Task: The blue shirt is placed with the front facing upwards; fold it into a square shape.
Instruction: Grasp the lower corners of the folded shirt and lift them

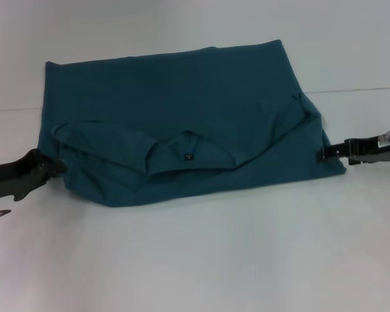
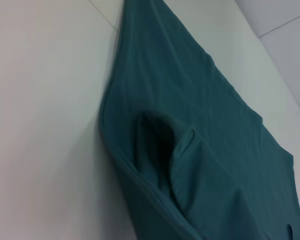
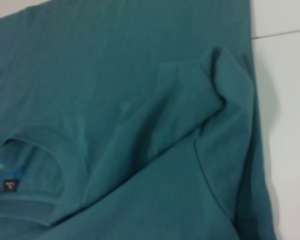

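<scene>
- On the white desk [image 1: 195, 260], the blue shirt [image 1: 182, 110] lies folded.
- Left claw [image 1: 52, 168] low at its left edge, right claw [image 1: 322, 153] at its right edge; I cannot tell either grip.

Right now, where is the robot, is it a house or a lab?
Probably a lab or test bench, though I can't be sure. There's only a plain white table, one blue shirt half folded on it, and the left gripper and right gripper at its sides.
</scene>
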`<action>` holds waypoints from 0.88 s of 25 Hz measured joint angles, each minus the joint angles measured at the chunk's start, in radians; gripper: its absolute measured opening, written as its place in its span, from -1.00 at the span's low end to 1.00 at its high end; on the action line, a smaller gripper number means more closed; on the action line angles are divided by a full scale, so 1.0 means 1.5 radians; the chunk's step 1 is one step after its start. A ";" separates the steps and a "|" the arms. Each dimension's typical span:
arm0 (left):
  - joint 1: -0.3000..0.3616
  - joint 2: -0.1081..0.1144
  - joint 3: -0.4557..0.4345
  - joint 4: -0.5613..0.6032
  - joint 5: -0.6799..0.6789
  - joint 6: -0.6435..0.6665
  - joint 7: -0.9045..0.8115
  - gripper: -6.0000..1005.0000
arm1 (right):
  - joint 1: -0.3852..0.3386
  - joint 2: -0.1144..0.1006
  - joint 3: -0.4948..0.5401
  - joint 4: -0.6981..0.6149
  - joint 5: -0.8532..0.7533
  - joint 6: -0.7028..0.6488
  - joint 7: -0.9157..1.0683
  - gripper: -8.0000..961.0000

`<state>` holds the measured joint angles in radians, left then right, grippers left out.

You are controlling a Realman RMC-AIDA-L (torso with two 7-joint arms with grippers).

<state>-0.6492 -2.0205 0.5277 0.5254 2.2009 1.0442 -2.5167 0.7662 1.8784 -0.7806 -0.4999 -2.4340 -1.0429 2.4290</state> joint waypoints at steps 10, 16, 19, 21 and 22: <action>0.005 -0.001 0.000 -0.001 0.000 0.000 0.001 -0.89 | 0.006 0.032 -0.005 0.002 -0.013 0.062 -0.010 0.85; 0.006 -0.003 0.000 -0.001 -0.001 0.000 0.001 -0.89 | 0.008 0.043 -0.015 0.005 -0.013 0.086 -0.011 0.85; 0.006 -0.003 0.000 0.000 -0.004 0.000 0.001 -0.89 | 0.009 0.044 -0.018 0.015 -0.014 0.095 -0.011 0.85; 0.004 -0.003 0.000 0.000 -0.004 0.000 0.001 -0.89 | 0.011 0.044 -0.023 0.021 -0.014 0.100 -0.011 0.85; 0.004 -0.003 0.000 0.000 -0.004 0.000 0.001 -0.89 | 0.012 0.045 -0.027 0.023 -0.014 0.101 -0.011 0.85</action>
<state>-0.6435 -2.0249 0.5276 0.5260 2.1947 1.0435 -2.5152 0.7838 1.9459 -0.8211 -0.4662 -2.4545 -0.8910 2.4132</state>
